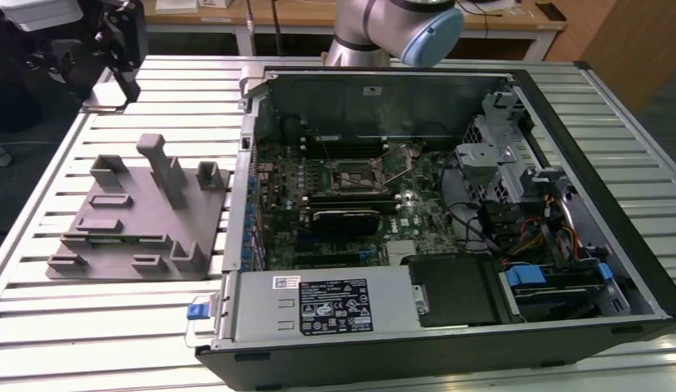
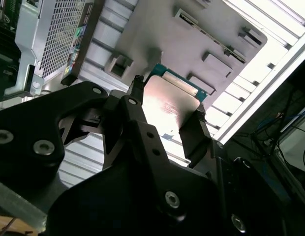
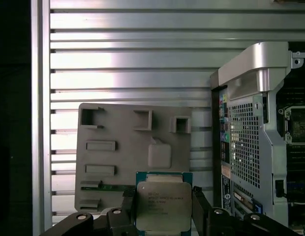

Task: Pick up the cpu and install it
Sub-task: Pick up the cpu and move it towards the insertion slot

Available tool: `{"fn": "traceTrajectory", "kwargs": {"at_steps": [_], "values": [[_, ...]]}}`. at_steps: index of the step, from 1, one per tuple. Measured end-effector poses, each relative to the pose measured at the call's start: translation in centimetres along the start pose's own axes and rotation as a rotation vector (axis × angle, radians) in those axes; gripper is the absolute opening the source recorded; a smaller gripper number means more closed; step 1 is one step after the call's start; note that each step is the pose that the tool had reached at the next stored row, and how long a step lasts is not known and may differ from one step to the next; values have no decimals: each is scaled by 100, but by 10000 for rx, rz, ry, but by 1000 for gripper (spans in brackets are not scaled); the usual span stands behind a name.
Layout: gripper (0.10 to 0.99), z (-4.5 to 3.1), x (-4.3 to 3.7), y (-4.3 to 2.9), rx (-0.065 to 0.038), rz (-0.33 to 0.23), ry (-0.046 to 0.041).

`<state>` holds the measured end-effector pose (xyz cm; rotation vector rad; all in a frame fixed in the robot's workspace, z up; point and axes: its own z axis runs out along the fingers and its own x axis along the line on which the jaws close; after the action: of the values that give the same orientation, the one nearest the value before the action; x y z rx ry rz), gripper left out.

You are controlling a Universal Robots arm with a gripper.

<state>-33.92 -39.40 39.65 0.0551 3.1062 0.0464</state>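
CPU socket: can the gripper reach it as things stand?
Probably yes. The gripper, shut on the cpu, is outside the case near the grey fixture; the case side is open and nothing covers the socket.

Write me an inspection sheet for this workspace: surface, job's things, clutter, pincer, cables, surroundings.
Surface: slatted metal table.
Job's things: cpu gripped by two opposite edges; open computer case lying flat, its motherboard socket looks empty.
Clutter: grey fixture with upright posts, beside the case on the exterior view's left.
Pincer: pincer shut on the cpu, with the fixture behind it in both wrist views.
Cables: wire bundle inside the case.
Surroundings: wooden bench behind the robot arm.
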Motion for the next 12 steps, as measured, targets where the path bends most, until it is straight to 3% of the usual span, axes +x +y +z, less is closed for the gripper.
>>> {"fn": "traceTrajectory", "kwargs": {"at_steps": [12], "values": [[541, 9, -248, 9, 0, 0, 1]]}}
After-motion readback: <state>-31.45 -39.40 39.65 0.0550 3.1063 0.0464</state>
